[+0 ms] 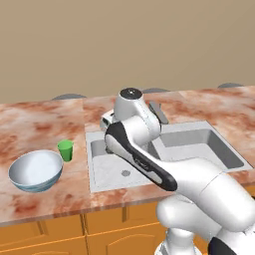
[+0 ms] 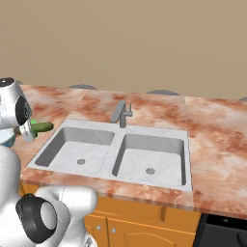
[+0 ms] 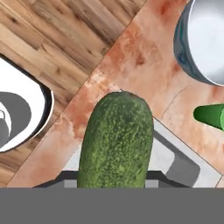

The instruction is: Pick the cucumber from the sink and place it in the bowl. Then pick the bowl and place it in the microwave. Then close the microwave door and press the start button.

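So the whole thing sits on a reddish marbled counter (image 1: 35, 124) with orange wood cabinet fronts (image 1: 45, 234) below and a plain tan wall (image 1: 124, 40) behind it. In the hand view you can also see a wood plank floor (image 3: 57, 39) past the counter edge.

Going left to right in the left base view: the bowl (image 1: 36, 172) sits on the counter, pale blue-grey outside, white inside, nothing in it. Just beside it on the right is a small bright-green cup (image 1: 65, 150), standing upright, close to the bowl but I can't say for sure that they touch. Then comes the sink (image 1: 102, 174), light grey, two basins, each with a round drain. The arm crosses right in front of the left basin here, so the faucet is mostly hidden.

The right base view gives you what that one doesn't: the grey angular faucet (image 2: 121, 113) stands clear behind the divider, and both basins are fully open to see. At the far left edge the cucumber (image 2: 41, 127) pokes out sideways from the gripper (image 2: 28, 130), up above the counter just left of the sink's corner.

The hand view is the only close look: the cucumber, dark green and bumpy, runs straight up from between the fingers, so the jaws are about halfway closed and clamped on it. The sink's corner is under it, the bowl's rim at top right, the green cup at right.
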{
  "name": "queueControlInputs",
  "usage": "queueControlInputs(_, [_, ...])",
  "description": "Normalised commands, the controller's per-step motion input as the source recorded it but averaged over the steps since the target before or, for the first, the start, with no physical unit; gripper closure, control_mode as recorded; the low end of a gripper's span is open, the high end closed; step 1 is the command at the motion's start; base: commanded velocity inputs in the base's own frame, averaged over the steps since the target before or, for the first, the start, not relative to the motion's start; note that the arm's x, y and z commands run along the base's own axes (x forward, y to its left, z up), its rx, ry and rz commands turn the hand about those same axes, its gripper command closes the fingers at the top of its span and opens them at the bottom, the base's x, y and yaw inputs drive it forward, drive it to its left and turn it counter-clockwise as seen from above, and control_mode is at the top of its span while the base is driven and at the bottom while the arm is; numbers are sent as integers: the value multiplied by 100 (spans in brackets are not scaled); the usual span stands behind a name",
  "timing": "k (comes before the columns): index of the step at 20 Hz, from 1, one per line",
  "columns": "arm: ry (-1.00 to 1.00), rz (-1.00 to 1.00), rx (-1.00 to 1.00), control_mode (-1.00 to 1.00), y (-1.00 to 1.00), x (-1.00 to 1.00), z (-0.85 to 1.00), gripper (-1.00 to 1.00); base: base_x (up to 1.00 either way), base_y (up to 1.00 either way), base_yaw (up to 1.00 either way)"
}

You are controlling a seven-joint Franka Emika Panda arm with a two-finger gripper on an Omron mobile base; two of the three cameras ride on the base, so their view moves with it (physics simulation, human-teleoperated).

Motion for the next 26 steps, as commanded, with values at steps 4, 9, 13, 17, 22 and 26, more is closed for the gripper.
queueControlInputs(4, [6, 36, -1, -100, 100, 7, -1, 100, 0, 0, 0])
queueControlInputs(9, [0, 41, 0, -100, 100, 1, -19, 100, 0, 0, 0])
queueControlInputs(13, [2, 29, -1, -100, 100, 29, 0, 100, 0, 0, 0])
queueControlInputs(17, [0, 17, -7, -100, 100, 49, -1, 100, 0, 0, 0])
queueControlInputs(22, [2, 8, -10, -100, 90, 60, -18, 100, 0, 0, 0])
queueControlInputs(26, [5, 0, -6, -100, 39, 53, -52, 100, 0, 0, 0])
